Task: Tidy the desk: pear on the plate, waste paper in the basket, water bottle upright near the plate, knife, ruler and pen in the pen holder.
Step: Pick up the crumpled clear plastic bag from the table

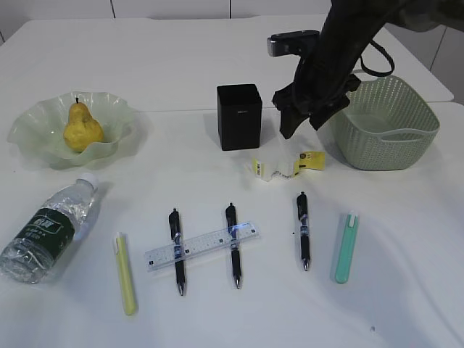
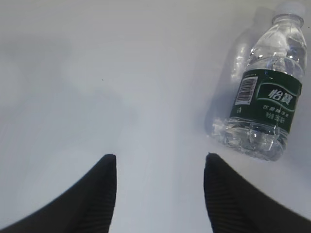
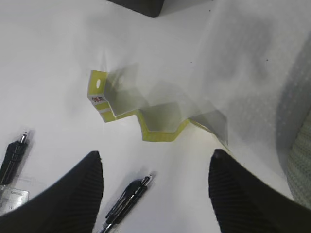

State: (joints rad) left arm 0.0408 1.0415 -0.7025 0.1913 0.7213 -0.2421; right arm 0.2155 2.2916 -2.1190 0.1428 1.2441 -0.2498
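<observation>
With the right claw held wide and empty above the waste paper, the light folded strip may be pushed flat or skidded toward the basket wall instead of gripped.

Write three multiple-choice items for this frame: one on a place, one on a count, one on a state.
1. Where is the pear?
A. in the basket
B. on the plate
C. beside the pen holder

2. How many black pens lie on the table?
A. two
B. three
C. five

3. How is the water bottle?
A. lying on its side
B. upright by the plate
C. held in the left claw

Answers:
1 B: the yellow pear sits in the wavy green plate, far from the basket and the pen holder.
2 B: three black pens show; the two other slim items are yellow and teal.
3 A: the bottle lies flat on the table, and the left claw stands open and empty beside it.
</observation>
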